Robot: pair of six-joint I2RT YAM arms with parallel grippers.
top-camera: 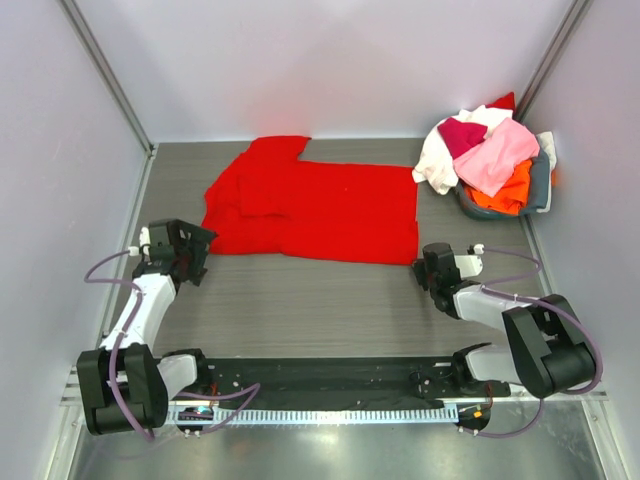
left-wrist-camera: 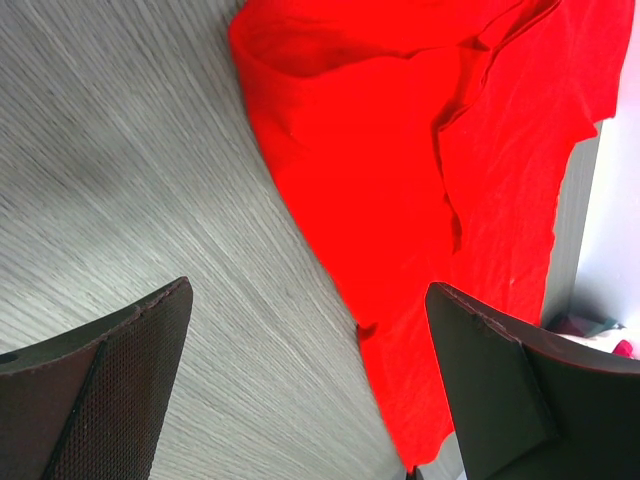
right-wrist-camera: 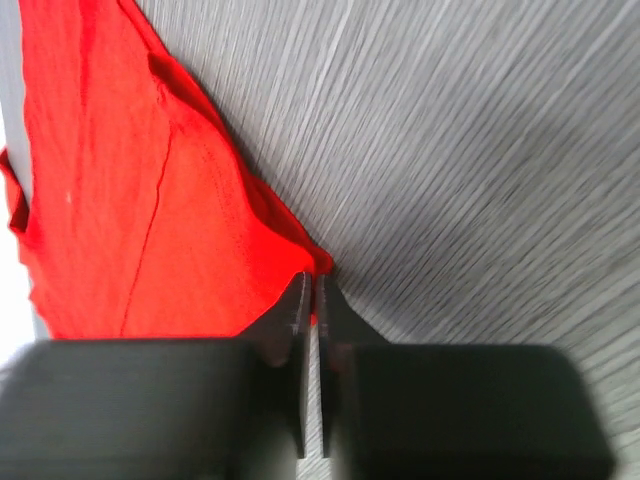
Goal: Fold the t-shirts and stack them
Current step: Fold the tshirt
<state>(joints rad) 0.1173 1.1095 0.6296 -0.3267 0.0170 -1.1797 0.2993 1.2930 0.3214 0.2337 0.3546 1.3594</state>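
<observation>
Grey wood-grain table (top-camera: pixel 300 300), walled on three sides.

Bright red cloth t-shirt (top-camera: pixel 320 205) lies spread flat across the middle of the table, towards the far wall. Its right edge is straight. Its left end is uneven, with a folded-over layer and one flap reaching towards the far wall. Its far right corner is close to the basket.

Grey basket (top-camera: pixel 541 190) sits in the far right corner, overfilled with loose shirts. White shirt (top-camera: pixel 435 160) hangs over the left rim onto the table. Pink shirt (top-camera: pixel 497 155) is on top at centre, magenta shirt (top-camera: pixel 462 133) is behind it, and orange shirt (top-camera: pixel 510 193) spills out at the front. A bit of red cloth pokes up at the back of the pile.

Left gripper (left-wrist-camera: pixel 308 290): jaws wide open, holding nothing. It sits over bare table just beside the near-left edge of the red shirt. In the wrist view, the shirt's edge runs between the two fingers.

Right gripper (right-wrist-camera: pixel 312 285): jaws closed down to a thin slit, tips right at the near-right corner of the red shirt. The corner's point meets the fingertips (right-wrist-camera: pixel 298 300). Cannot tell whether any cloth is actually pinched between them. The wrist view is slightly motion-blurred.
</observation>
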